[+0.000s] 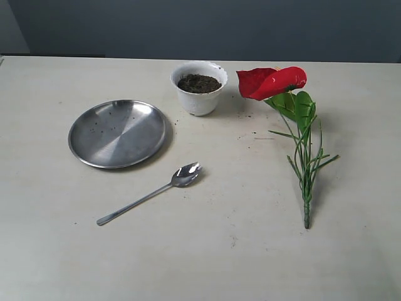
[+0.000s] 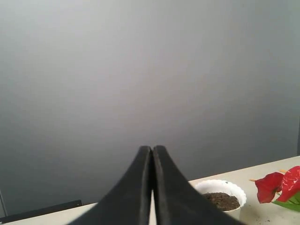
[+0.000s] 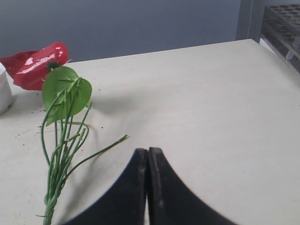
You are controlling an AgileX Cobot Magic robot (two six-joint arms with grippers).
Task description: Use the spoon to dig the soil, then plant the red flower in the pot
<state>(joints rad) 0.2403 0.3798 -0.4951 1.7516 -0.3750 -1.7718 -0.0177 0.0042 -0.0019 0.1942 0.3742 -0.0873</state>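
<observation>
Both pincers pressed closed, empty: left pincer (image 2: 152, 154), right pincer (image 3: 147, 157). Spoon (image 1: 149, 198) lies on bench (image 1: 250, 251) near steel plate (image 1: 117, 133). Soil (image 1: 199, 83) fills pot (image 1: 199, 100); red flower (image 1: 288, 106) lies beside it.

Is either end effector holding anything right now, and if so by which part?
Nothing is held. The left end effector and the right end effector are both shut on nothing. The spoon and the red flower lie untouched on the table.
</observation>
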